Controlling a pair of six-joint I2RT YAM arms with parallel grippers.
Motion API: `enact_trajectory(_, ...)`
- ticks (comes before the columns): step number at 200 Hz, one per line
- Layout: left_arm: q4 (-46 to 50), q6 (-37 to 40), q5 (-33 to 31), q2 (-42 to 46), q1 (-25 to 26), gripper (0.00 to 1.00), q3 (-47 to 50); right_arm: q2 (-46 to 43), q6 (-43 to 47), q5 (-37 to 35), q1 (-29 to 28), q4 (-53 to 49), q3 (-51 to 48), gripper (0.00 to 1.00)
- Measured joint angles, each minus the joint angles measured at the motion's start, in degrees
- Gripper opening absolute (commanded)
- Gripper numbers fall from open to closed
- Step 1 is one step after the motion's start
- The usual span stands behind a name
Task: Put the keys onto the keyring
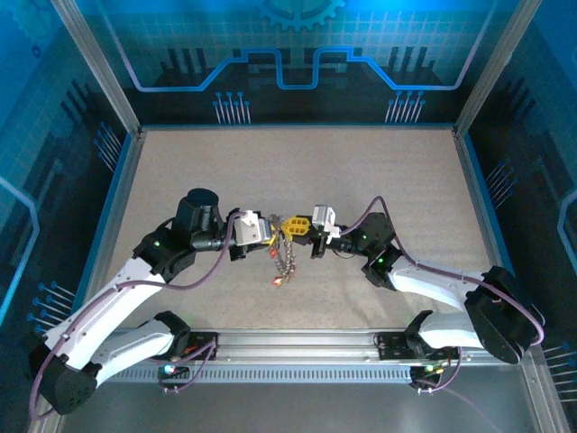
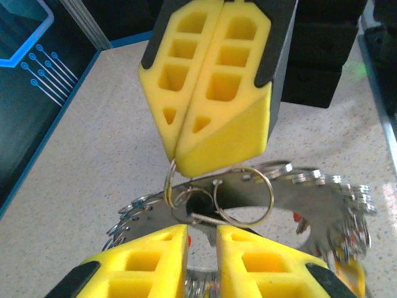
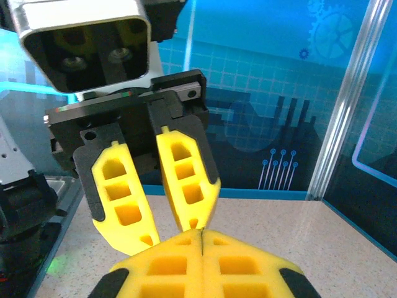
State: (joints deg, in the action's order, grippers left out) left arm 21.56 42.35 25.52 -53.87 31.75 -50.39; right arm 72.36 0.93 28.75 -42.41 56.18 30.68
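in left wrist view — right fingers [image 2: 217,87] pinch keyring [image 2: 169,181].

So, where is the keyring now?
In the top view, the keyring is mid-table, between the left gripper and the right gripper, which pinches it.

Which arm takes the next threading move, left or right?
Left, probably. The right gripper has its jaws shut on a thin wire ring, anchoring it; the left gripper has its jaws apart beside the keys, free to work.
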Motion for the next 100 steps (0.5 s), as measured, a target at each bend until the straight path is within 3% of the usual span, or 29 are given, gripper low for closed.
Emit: enact_trajectory(100, 0.85, -0.96, 2.99, -3.04, -0.04, 0.22, -2.32, -1.05, 2.58, 1.68, -0.02, -1.68, 0.0, 0.0)
